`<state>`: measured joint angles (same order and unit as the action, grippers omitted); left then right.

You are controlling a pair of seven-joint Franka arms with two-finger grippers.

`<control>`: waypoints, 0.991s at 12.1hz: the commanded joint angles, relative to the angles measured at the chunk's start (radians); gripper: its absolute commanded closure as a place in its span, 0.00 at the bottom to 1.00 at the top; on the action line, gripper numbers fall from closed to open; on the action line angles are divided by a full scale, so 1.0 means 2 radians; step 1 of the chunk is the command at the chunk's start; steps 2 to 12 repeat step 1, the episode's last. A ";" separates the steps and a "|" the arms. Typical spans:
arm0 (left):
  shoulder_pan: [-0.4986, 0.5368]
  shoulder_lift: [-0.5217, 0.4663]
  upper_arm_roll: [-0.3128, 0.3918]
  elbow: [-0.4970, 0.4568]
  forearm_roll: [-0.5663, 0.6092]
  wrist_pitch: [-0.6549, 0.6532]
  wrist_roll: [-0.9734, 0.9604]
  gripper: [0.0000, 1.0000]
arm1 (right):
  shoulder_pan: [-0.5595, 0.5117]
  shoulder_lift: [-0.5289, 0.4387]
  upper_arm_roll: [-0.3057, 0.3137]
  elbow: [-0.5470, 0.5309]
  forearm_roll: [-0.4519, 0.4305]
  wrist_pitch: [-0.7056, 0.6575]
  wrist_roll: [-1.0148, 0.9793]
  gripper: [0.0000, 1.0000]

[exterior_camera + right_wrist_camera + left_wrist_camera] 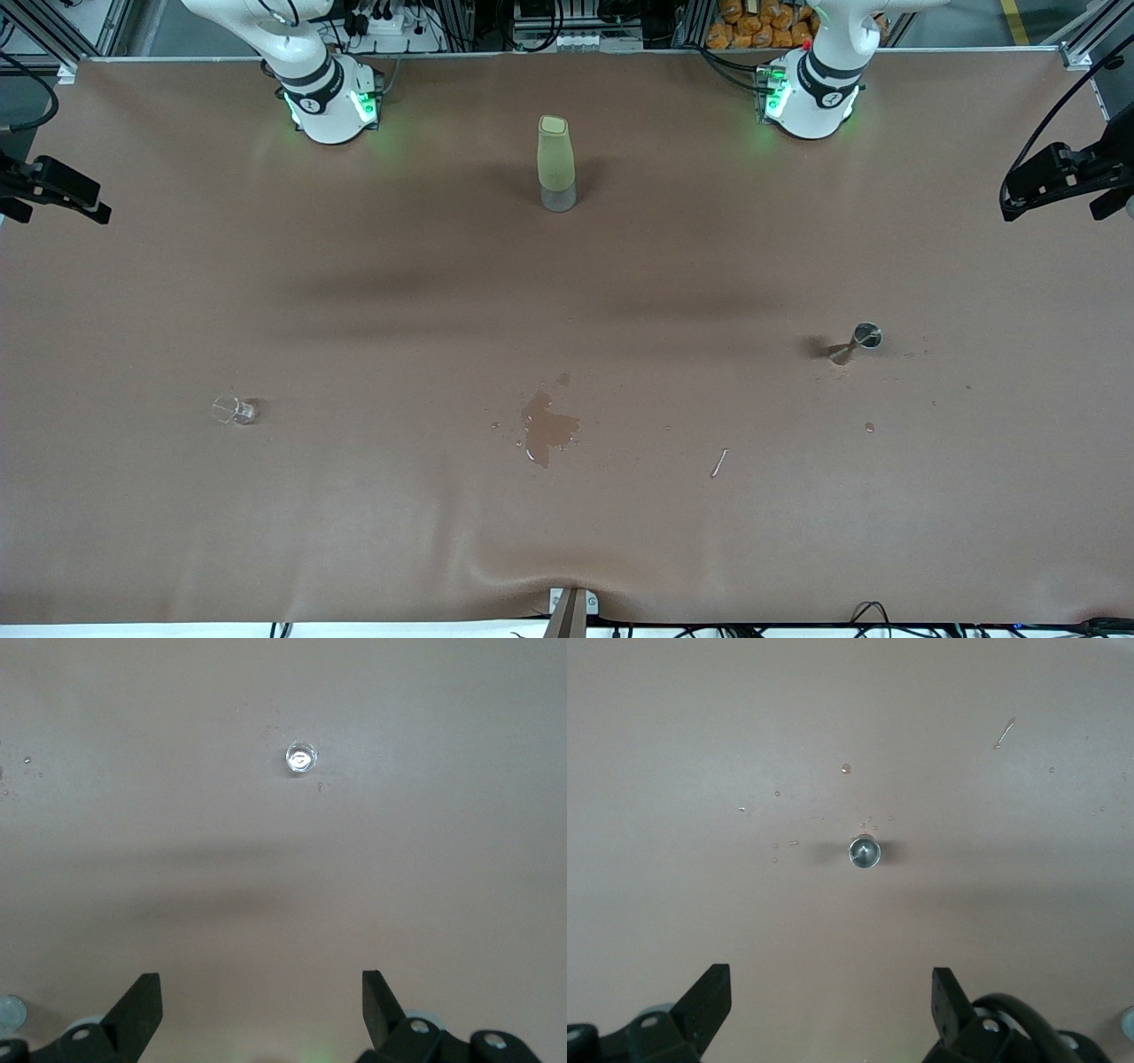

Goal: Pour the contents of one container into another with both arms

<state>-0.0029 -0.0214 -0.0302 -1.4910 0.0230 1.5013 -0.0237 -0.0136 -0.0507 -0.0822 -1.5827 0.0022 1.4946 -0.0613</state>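
Brown table (354, 496), wide bare mid, left gripper (831, 1001) & right gripper (261, 1005) released, metal cup (864, 338), glass (234, 409) near edges.

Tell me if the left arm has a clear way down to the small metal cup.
Probably yes. The left claw hangs open above the metal cup, which stands upright alone on the brown table cover with only droplets around it.

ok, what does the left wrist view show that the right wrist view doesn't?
Left wrist only: the small shiny metal cup with scattered water droplets around it, seen between the open left gripper fingers. Right wrist only: the small clear glass cup, seen past the open right gripper. Both: bare brown table cover, each gripper high over it, holding nothing.
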 commanded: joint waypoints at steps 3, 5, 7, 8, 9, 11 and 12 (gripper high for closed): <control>-0.002 0.004 -0.001 0.012 0.012 -0.005 -0.001 0.00 | 0.002 -0.005 0.000 0.001 -0.002 -0.003 0.011 0.00; -0.002 0.004 -0.001 0.012 0.012 -0.005 -0.001 0.00 | 0.002 -0.005 0.000 0.001 -0.002 -0.003 0.011 0.00; -0.002 0.004 -0.001 0.012 0.012 -0.005 -0.001 0.00 | 0.002 -0.005 0.000 0.001 -0.002 -0.003 0.011 0.00; -0.002 0.004 -0.001 0.012 0.012 -0.005 -0.001 0.00 | 0.002 -0.005 0.000 0.001 -0.002 -0.003 0.011 0.00; -0.002 0.004 -0.001 0.012 0.012 -0.005 -0.001 0.00 | 0.002 -0.005 0.000 0.001 -0.002 -0.003 0.011 0.00; -0.002 0.004 -0.001 0.012 0.012 -0.005 -0.001 0.00 | 0.002 -0.005 0.000 0.001 -0.002 -0.003 0.011 0.00; -0.002 0.004 -0.001 0.012 0.012 -0.005 -0.001 0.00 | 0.002 -0.005 0.000 0.001 -0.002 -0.003 0.011 0.00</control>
